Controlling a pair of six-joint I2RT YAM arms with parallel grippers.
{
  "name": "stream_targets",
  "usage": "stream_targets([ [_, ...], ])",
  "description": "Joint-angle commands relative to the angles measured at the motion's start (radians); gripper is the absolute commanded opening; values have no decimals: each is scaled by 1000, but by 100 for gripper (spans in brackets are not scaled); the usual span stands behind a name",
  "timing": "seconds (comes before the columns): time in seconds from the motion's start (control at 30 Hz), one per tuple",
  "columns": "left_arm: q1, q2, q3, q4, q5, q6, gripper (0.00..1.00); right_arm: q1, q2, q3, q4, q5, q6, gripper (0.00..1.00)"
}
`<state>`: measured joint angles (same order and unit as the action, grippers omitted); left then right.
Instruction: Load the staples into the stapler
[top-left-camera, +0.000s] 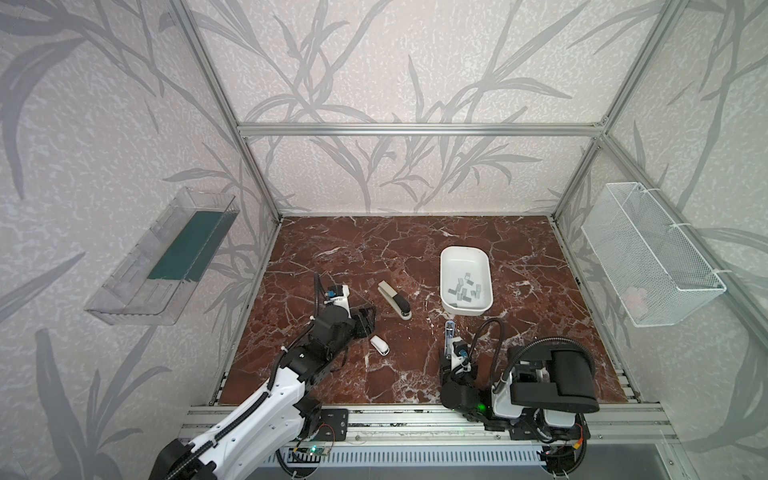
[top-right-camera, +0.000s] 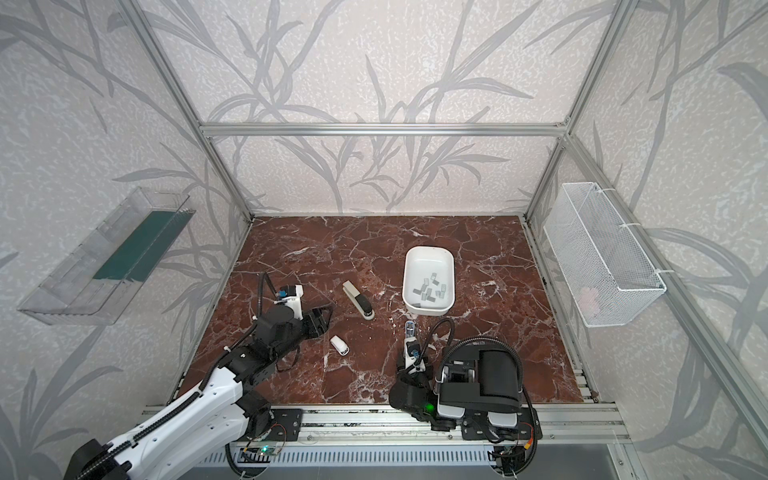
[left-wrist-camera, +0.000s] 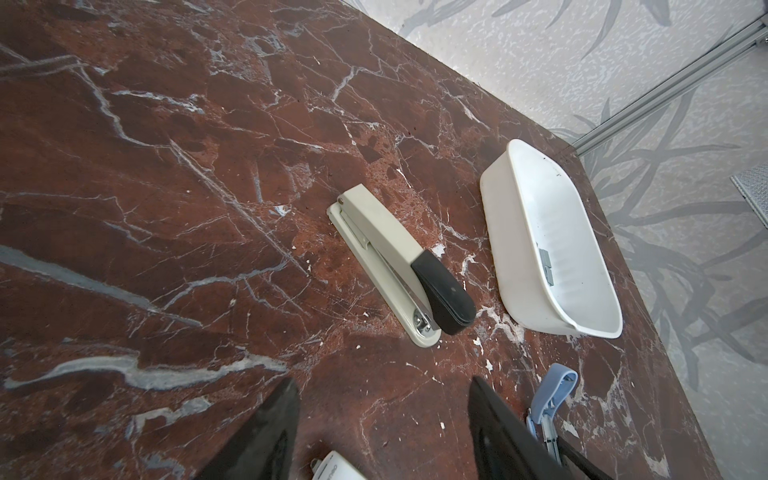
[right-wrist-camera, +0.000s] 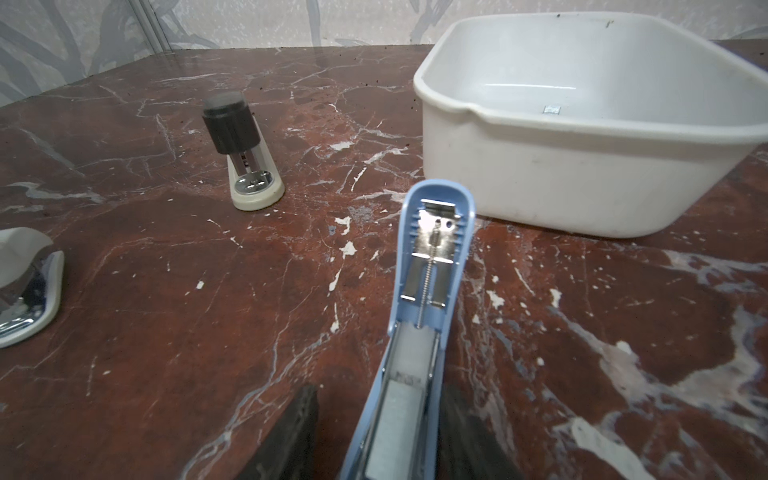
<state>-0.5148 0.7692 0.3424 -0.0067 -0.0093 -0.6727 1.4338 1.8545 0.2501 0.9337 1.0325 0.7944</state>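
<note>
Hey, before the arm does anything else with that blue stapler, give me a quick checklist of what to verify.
1. Lid of the blue stapler swung open: ok, its inside is exposed.
2. Staple strip loaded: ok, a grey strip lies inside; whether it is fully seated, cannot tell.
3. Hold of the right gripper on the stapler: cannot tell; its fingers flank it, with a gap showing on one side.
4. Left gripper free to help: ok, open with nothing between its fingers.
5. Spare staples at hand: ok, loose in the white tub.
</note>
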Motion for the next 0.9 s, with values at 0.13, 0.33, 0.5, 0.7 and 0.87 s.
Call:
stream_targets([
  [0.13,3,-27,-19,3,-21,8,66,77,138,-19,-151,-215,255,45],
  [0.33,3,-40,-18,-4,-17,6,66,76,113,-6,-246,-208,295,35],
  [0.5,4,-39,-19,2,9,14,66,74,146,-16,-24,-277,79,32],
  [0.7,3,-10,-24,32,74,19,66,44,204,11,265,-513,-274,31],
  [0.87,3,7,-36,60,115,24,66,21,172,105,127,-626,-377,26],
])
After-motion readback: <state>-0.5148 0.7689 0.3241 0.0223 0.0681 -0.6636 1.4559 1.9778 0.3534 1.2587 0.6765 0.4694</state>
